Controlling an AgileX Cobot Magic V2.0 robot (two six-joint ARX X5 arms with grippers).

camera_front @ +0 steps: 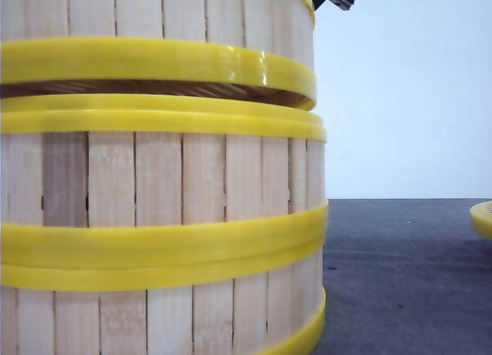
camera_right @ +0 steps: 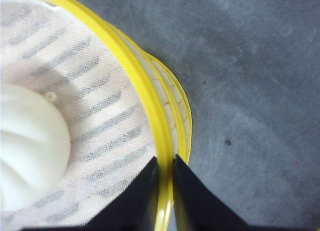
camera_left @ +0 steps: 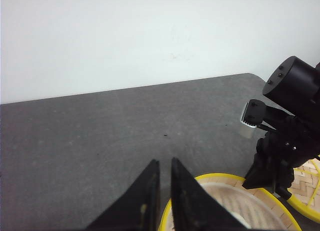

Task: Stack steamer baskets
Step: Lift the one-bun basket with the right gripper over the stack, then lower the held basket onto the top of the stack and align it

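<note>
While the top steamer basket [camera_front: 154,32] sits tilted above the stack [camera_front: 161,217], with a dark gap open between its lower yellow band and the rim of the basket beneath, the placement is not yet seated. In the front view that gap is wide on the left and narrows toward the right, so the upper basket appears to rest on one edge only.

Right gripper [camera_right: 166,191]: the fingers are closed almost together on the yellow rim [camera_right: 150,116] of the top basket, pinching the thin wall. A white bun [camera_right: 27,141] lies inside on the liner cloth [camera_right: 100,121].

Left gripper [camera_left: 162,191]: the fingers are nearly pressed together and hold nothing; they hang over the dark table [camera_left: 100,141], beside the stack.

Hazards from this state:
- Release with the basket tilted. Cause: the lower band has not dropped inside the rim below. Probable result: the basket slides sideways or stays cocked.
- Downward push while misaligned. Cause: the offset visible in the right wrist view, where lower rims show outside the held rim. Probable result: the stack shifts or tips.
- Rim slip. Cause: narrow pinch on smooth plastic.

A further basket [camera_left: 305,191] lies near the stack; whether it is empty cannot be confirmed, since only its edge shows.
</note>
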